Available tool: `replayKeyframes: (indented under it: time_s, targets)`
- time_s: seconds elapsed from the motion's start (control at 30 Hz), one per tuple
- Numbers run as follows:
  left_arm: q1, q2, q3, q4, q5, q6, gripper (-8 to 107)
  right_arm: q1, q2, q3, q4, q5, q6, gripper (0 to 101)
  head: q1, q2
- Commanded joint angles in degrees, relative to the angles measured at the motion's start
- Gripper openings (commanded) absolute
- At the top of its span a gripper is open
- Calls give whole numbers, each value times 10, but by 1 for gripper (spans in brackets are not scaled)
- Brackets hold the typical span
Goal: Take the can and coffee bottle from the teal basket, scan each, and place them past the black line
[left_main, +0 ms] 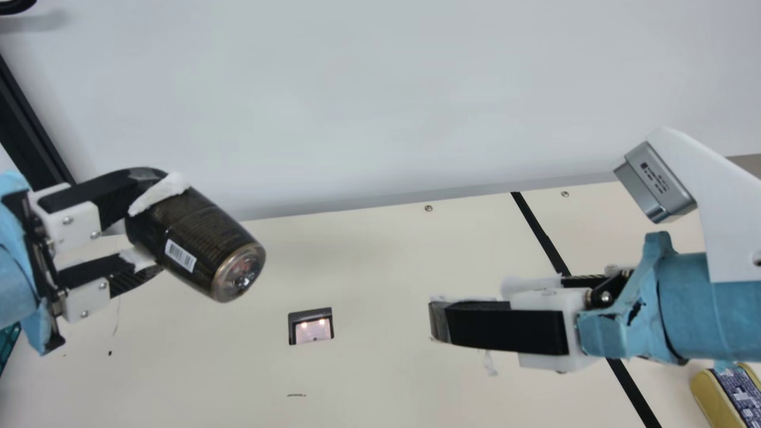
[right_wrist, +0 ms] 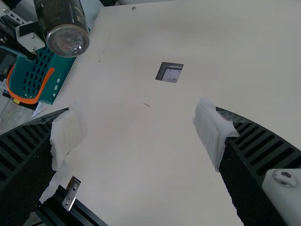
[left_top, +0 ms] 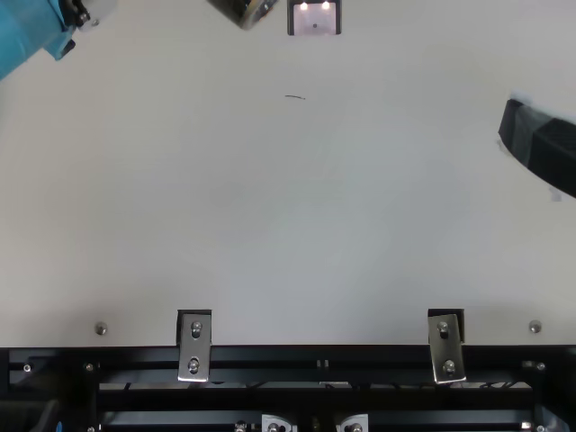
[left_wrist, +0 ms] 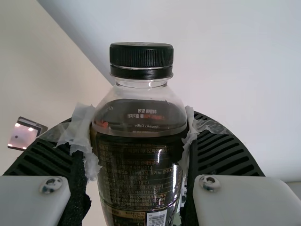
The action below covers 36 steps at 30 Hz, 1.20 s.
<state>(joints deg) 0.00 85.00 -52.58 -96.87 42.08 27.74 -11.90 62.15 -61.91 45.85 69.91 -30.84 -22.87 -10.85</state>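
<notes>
Top cam high, steep onto tbl (left_top: 225, 225)

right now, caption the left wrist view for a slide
Coffee bottle with a black cap, held in the left gripper.

Coffee bottle (left_top: 238, 9) and scanner (left_top: 315, 23) with 2 lights (left_top: 303, 6) at the top view's top edge, 2 brackets (left_top: 194, 345) on black rail (left_top: 315, 355)

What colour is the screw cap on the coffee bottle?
Black: the ribbed plastic cap shows best in the left wrist view.
</notes>
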Motion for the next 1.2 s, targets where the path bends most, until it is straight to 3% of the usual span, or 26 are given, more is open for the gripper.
replayKeyframes:
  time_s: [0.0, 0.13, 0.47, 0.63, 0.67, 0.83, 1.03, 1.17]
  targets:
    - [0, 0, 0, 0, 0, 0, 10, 0, 0, 0, 0, 0, 0, 101, -21, -3]
    - [0, 0, 0, 0, 0, -1, 10, 12, 17, -6, 23, -7, 4, 101, -21, -3]
    - [0, 0, 0, 0, 0, -1, 10, 33, 153, -51, 200, -20, -33, 101, -21, -3]
    - [0, 0, 0, 0, 0, -1, 10, 48, 210, -44, 275, -26, -28, 101, -21, -3]
    - [0, 0, 0, 0, 0, -1, 10, 45, 187, -51, 234, -23, -34, 101, -21, -3]
    - [0, 0, 0, 0, 0, -1, 10, 48, 213, -45, 278, -35, -28, 101, -21, -3]
    - [0, 0, 0, 0, 0, -1, 10, 48, 213, -45, 279, -37, -28, 101, -21, -3]
    - [0, 0, 0, 0, 0, -1, 10, 47, 225, -49, 304, -22, -31, 101, -21, -3]
